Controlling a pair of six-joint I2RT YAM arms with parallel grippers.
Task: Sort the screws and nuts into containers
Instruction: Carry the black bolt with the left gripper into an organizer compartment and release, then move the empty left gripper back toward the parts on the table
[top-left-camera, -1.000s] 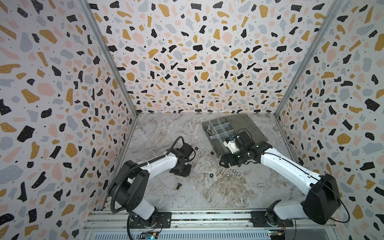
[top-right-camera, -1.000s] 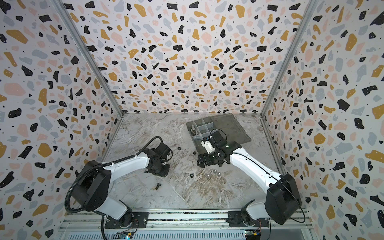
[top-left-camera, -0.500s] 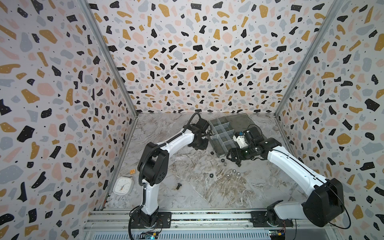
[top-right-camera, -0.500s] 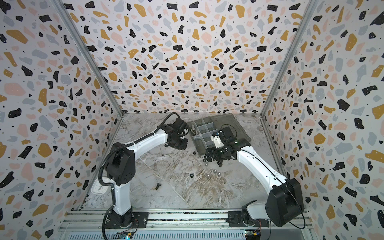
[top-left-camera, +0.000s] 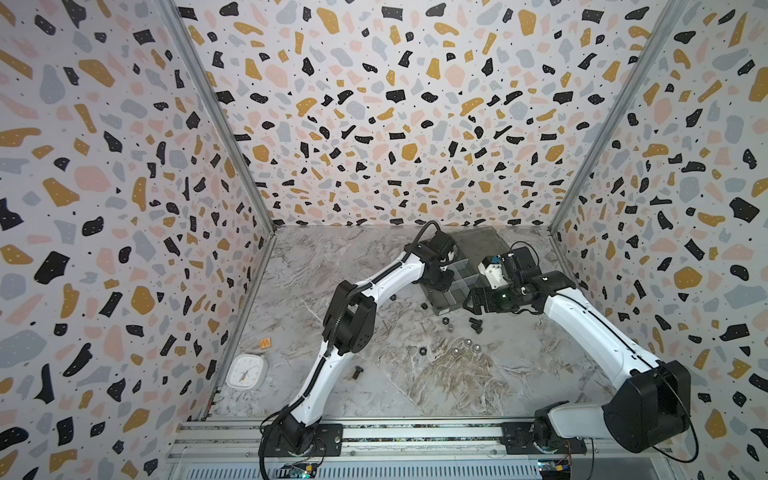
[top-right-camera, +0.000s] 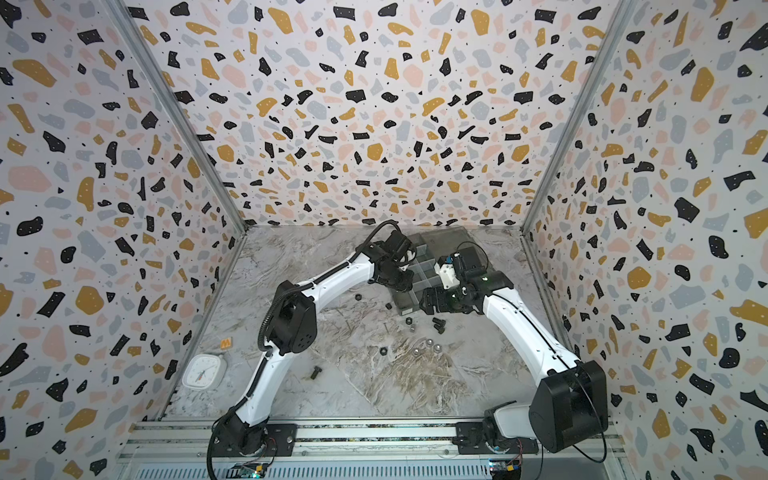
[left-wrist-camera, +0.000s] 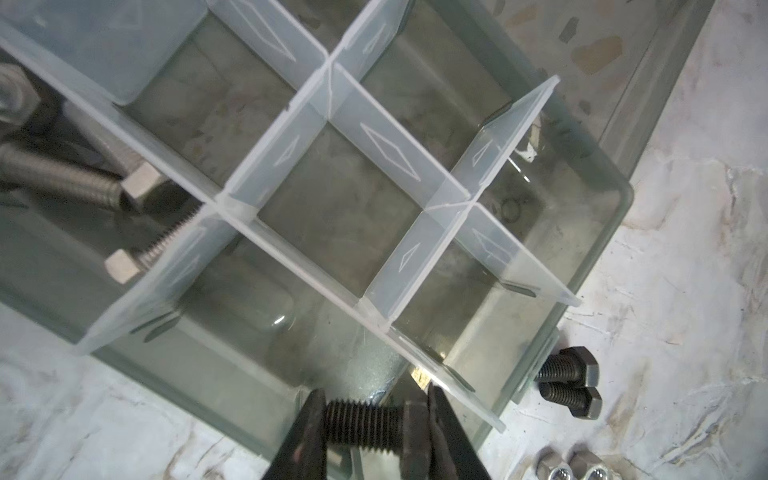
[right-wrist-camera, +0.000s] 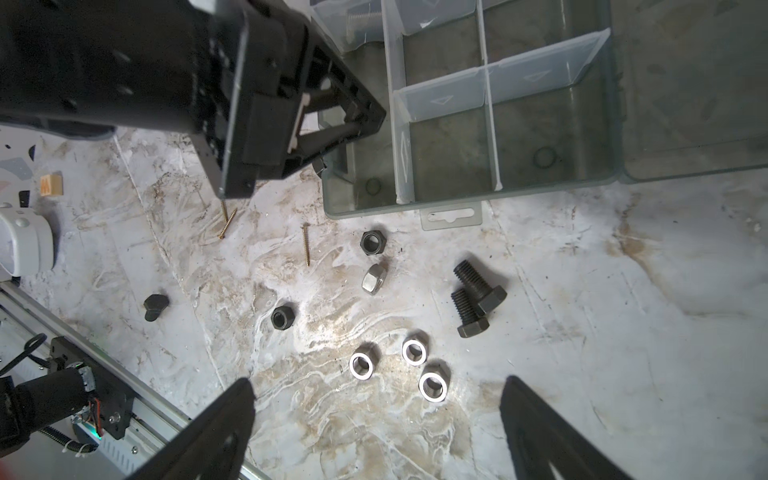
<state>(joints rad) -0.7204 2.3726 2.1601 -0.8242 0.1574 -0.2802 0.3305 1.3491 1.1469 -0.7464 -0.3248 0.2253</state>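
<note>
My left gripper (left-wrist-camera: 374, 419) is shut on a black screw (left-wrist-camera: 365, 417), held crosswise by tip and head just above the near wall of the smoky-grey containers box (left-wrist-camera: 615, 232). One compartment holds silver screws (left-wrist-camera: 62, 174). In both top views the left gripper (top-left-camera: 442, 276) hangs at the box's left edge (top-left-camera: 446, 309). My right gripper (right-wrist-camera: 378, 382) is open above the table, close to three silver nuts (right-wrist-camera: 413, 351). Two black screws (right-wrist-camera: 478, 299), two black nuts (right-wrist-camera: 374, 242) and a silver nut (right-wrist-camera: 374, 279) lie in front of the box (right-wrist-camera: 415, 208).
Two thin brass screws (right-wrist-camera: 306, 249) lie near the box's left corner. A lone black screw (top-left-camera: 357, 371) sits toward the front left. A white clock (top-left-camera: 245, 371) and a small orange block (top-left-camera: 264, 343) lie by the left wall. The box's flat lid (right-wrist-camera: 685, 104) lies open.
My left arm has swung from the middle-left of the table up and right to the box, carrying the black screw. My right gripper drifted slightly right and back, still open.
</note>
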